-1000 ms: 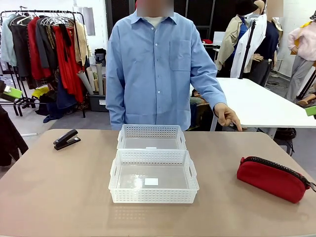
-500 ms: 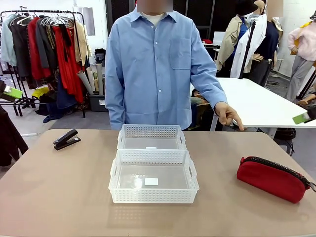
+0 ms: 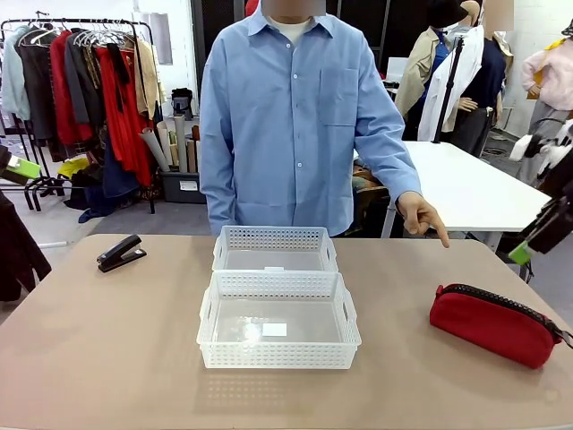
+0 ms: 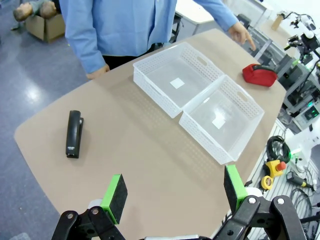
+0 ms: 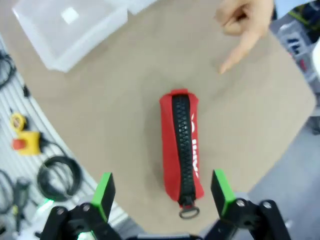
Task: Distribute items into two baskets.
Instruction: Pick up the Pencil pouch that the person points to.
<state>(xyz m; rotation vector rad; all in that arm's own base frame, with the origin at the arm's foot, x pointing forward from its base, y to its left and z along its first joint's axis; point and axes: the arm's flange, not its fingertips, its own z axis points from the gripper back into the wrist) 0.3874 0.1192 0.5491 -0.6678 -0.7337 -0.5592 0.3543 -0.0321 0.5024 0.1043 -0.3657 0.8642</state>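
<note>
1. Over the right end of the table (image 3: 107,358), the right gripper (image 5: 162,192) gapes empty above the red pouch (image 5: 181,145) (pointing hand (image 5: 245,22) close by); an off-centre pinch could let it sag onto a basket (image 3: 277,358) rim
2. Left gripper (image 4: 175,190), open and empty, hangs well apart from the stapler (image 4: 74,134)

Beyond the tan table (image 3: 98,349), a clothes rack (image 3: 79,34) hung with red and dark garments (image 3: 116,103) stands on the grey floor (image 3: 54,219) at left, a white table (image 3: 474,190) at right.
</note>
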